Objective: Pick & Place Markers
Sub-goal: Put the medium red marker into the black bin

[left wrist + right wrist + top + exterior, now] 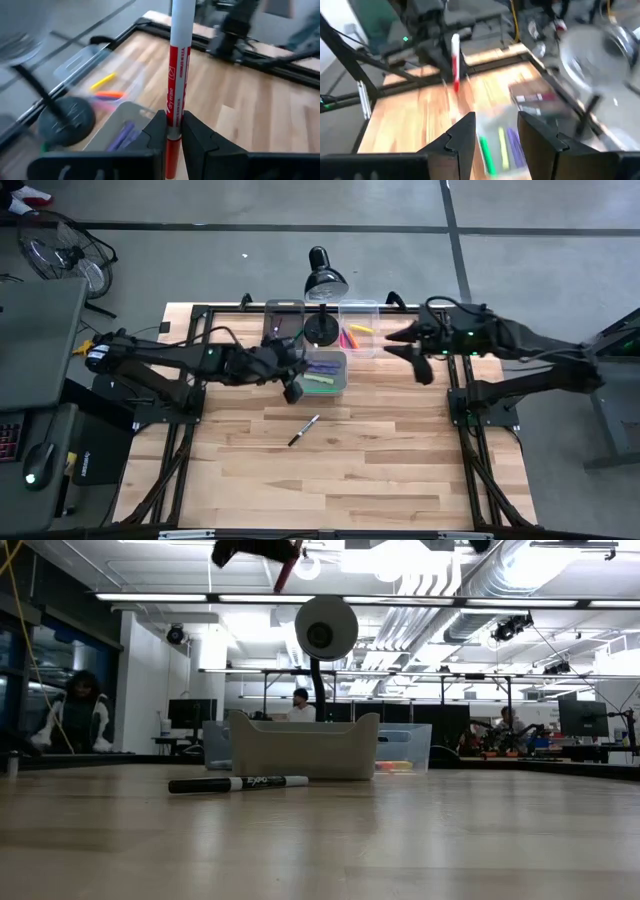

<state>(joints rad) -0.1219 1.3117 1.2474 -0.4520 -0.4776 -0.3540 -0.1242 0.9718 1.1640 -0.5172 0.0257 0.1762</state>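
Pinched upright in the left gripper [173, 135], the red marker [176, 75] hangs beside the centre bin [325, 372]; right gripper [496, 131] spread.

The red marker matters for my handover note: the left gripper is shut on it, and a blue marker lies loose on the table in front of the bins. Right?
Nearly. The left gripper is indeed shut on the red marker, as the left wrist view shows. But the loose marker on the table in front of the bins is black, not blue; the low view shows it plainly.
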